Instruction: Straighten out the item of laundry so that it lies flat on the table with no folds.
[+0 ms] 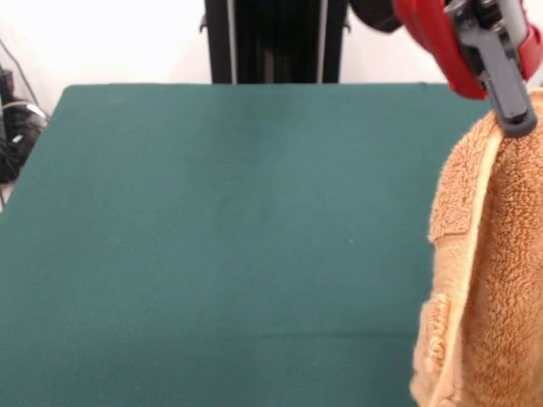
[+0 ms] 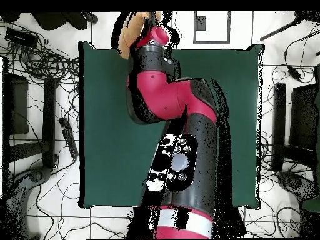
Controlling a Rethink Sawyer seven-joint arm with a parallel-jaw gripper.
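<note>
Hanging in the air at the right edge of the front view, the towel (image 1: pixel 496 280) is held up by its top and droops in a long, loose drape, its golden-orange terry doubled over on itself with a pale woven border band running down along the fold. Its lower end passes out of the bottom of the picture, so whether any of it touches the table cannot be told from there. In the overhead view only a small patch of the cloth (image 2: pixel 130 32) peeps out beside the arm, at the table's far edge from the robot's base.

The gripper (image 1: pixel 512 102) is clamped on the towel's upper edge, its grey fingers pinching the cloth where the drape begins. Behind it the red arm (image 2: pixel 164 94) reaches right across the table, hiding much of the middle of it from above.

The table (image 1: pixel 229 237) shows its dark green top with nothing lying on it in the front view.

As a judgement, the task is barely under way in terms of result: the towel is lifted and gripped, which serves for shaking it out or dragging it open, but none of it lies flat yet. Left to do are bringing it over the table, laying it down spread, and smoothing out the fold.
</note>
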